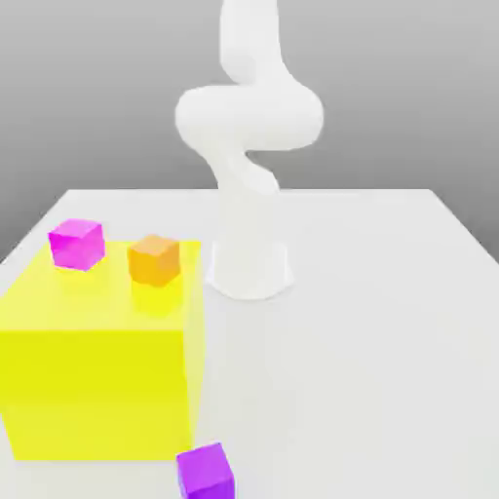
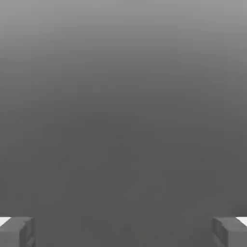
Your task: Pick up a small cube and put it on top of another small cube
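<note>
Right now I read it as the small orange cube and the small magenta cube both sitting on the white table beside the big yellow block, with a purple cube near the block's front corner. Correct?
Not quite. The small orange cube and the small magenta cube sit on top of the big yellow block, not on the white table beside it. The exterior view shows this. The purple cube does lie on the table near the block's front corner.

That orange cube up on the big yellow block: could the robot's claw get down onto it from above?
Probably yes. The orange cube sits in the open on top of the yellow block, apart from the magenta cube beside it, with nothing above it. The claw stands open and holds nothing.
</note>
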Robot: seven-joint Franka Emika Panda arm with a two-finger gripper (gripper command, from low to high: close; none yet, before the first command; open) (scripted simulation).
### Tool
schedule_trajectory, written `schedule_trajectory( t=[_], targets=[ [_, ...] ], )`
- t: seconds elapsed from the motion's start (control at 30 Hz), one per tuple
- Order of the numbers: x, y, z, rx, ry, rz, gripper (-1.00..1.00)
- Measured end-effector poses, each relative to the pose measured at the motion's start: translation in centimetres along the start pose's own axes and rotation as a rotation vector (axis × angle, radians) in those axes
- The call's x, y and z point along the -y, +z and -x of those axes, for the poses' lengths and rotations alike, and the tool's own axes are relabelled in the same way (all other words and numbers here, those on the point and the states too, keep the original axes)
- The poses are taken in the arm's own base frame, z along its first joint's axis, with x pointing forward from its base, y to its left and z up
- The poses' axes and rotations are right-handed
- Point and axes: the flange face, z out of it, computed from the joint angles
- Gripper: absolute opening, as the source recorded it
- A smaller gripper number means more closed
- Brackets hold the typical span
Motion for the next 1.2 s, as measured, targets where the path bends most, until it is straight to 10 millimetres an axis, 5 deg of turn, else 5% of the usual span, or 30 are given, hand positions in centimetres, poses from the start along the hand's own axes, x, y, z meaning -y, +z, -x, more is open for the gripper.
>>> schedule_trajectory(
  t=[0.33, 0.53, 0.67, 1.03, 1.17, 1.2],
  targets=[
    [5.4, 15.9, 7.2, 0.186, 0.215, 0.162, 0.0],
    [6.8, 24.8, 14.4, 0.259, 0.328, 0.289, 0.0],
    [7.1, 30.0, 21.0, 0.297, 0.382, 0.38, 0.0],
    [1.8, 42.3, 38.5, 0.294, 0.56, 0.666, 0.0],
    [-1.4, 46.7, 42.4, 0.287, 0.575, 0.695, 0.0],
    [-2.1, 47.6, 43.0, 0.286, 0.576, 0.696, -1.0]
  ],
)
